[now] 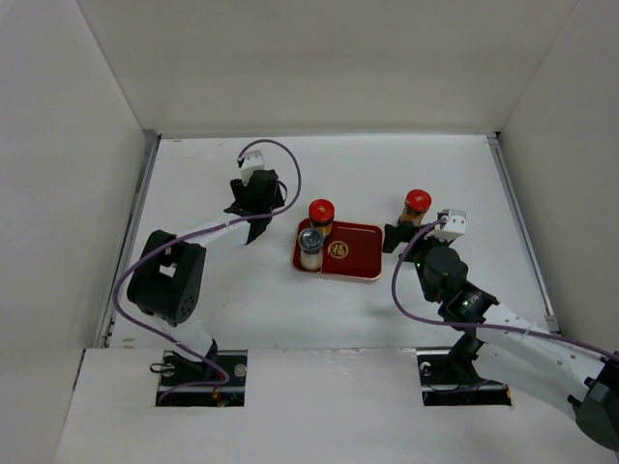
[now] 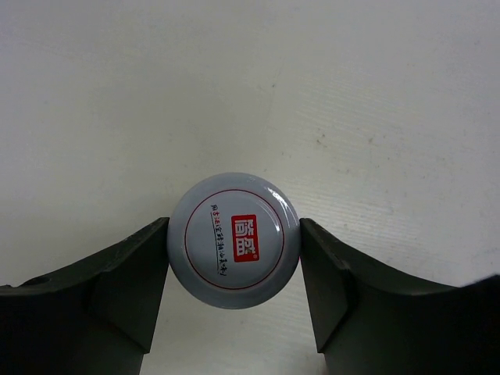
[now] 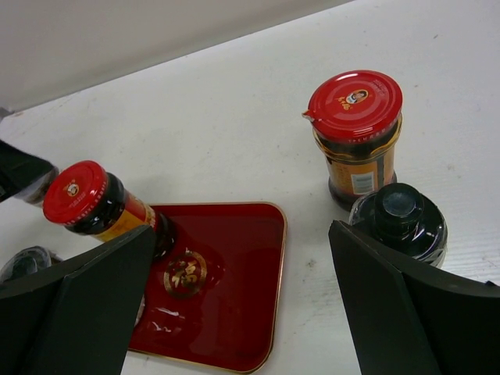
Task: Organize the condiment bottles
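- Red tray on counter holds two jars. A silver-capped jar stands at the near left. A red-capped jar stands behind it at the far edge. The rest of the tray floor is bare, with a round gold emblem of one character.
- Right gripper: jaws wide, holding nothing, just beside the tray's right end.
- On the counter right of the tray: a black-capped jar, and close behind it a second red-capped jar. The top view hides the black one under the gripper.
- Left gripper, left of the tray: jaws clamped on a pale-capped jar, which the left wrist view shows, and the right one in part.
- Cap print: a red square with white characters; the small text is unreadable.
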Motion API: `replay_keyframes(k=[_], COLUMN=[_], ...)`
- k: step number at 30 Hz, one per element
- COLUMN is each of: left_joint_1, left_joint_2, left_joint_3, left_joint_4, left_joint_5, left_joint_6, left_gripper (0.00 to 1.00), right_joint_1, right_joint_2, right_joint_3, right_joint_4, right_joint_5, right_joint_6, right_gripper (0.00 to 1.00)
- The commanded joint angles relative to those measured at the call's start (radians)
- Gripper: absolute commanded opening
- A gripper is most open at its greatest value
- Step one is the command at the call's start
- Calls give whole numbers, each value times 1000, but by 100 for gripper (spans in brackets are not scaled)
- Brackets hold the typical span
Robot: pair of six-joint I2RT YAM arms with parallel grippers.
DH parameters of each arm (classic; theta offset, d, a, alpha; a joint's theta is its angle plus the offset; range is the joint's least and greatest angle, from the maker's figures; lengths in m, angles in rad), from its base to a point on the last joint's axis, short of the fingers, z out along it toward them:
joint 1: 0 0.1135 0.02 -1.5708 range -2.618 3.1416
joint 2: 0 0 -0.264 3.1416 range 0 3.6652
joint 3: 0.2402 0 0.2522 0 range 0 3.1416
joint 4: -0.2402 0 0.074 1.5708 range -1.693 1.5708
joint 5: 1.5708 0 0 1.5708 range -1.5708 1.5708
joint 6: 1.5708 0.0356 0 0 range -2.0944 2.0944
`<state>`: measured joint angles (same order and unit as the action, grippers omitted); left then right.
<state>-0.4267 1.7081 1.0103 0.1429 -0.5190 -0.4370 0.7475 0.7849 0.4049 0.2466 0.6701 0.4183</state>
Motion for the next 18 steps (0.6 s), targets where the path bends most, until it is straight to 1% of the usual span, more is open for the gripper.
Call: replay_keyframes(k=[1,5,8,12,13,18], left_joint_1=[-13,-75,-157,-298,-350,-526], left_joint_2=[-212,-410,-481,-496,-489,-456], left_joint_3=[-68,-88,-43,11,31,33], left_joint_4=[102,113,100,106,104,139], left_joint_5=[-38,-70,-78,-85,-85,-98], left_joint_6=[-12,10,40,63,63,86], left_gripper=[35,35,35,35,35,35], right_joint_1=[6,6,6,6,3,-23], right_joint_2=[-18,-13,-24,-65,-75,-136], right_joint_3=[37,41,35,25,22,5], right_joint_4=[36,26,34,26,26,-6], right_joint_5=[19,20,17,45,48,118], right_joint_6=[-9,-12,-4,-6,-3,20], right_gripper=[100,100,100,100,100,95])
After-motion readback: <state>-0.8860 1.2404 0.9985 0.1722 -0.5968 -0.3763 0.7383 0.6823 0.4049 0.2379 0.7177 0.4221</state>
